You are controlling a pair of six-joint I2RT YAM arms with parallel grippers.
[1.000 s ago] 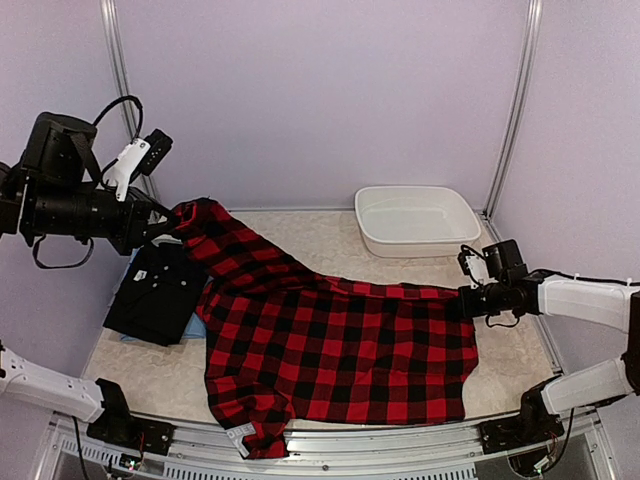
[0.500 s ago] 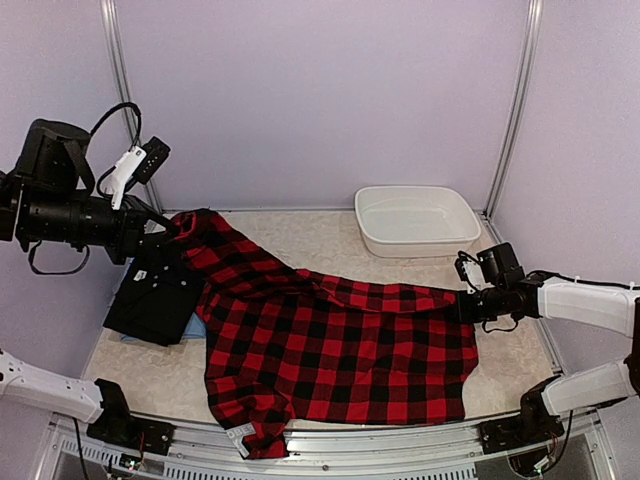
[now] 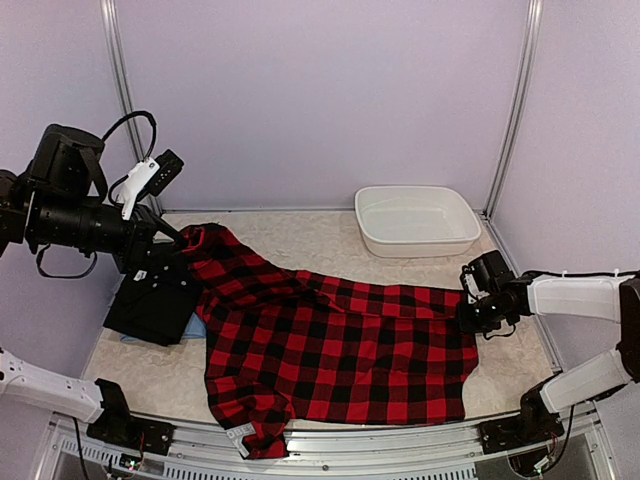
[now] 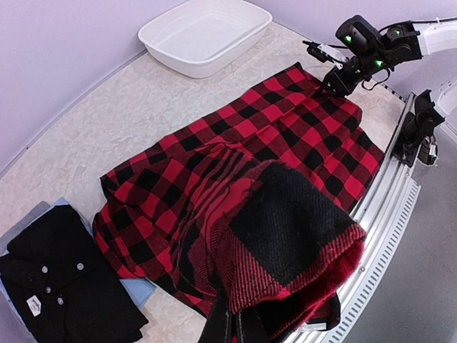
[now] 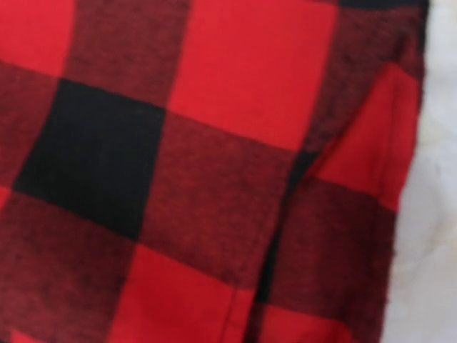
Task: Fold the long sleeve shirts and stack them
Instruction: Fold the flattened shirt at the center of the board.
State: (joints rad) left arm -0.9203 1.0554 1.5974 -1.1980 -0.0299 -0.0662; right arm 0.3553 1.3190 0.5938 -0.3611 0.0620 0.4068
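My left gripper (image 3: pixel 180 243) clamps the flannel (image 3: pixel 340 350) above the table's (image 3: pixel 300 235) left edge. My right gripper (image 3: pixel 468 318) sits at its right corner, jaw state I cannot tell.

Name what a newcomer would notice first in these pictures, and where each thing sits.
The big red-and-black checked flannel shirt spread across the middle catches the eye first. The left pincer, shut on the cloth, holds its far-left corner up above a folded black shirt, and the right pincer sits at its right edge. A white basin stands at the far right.
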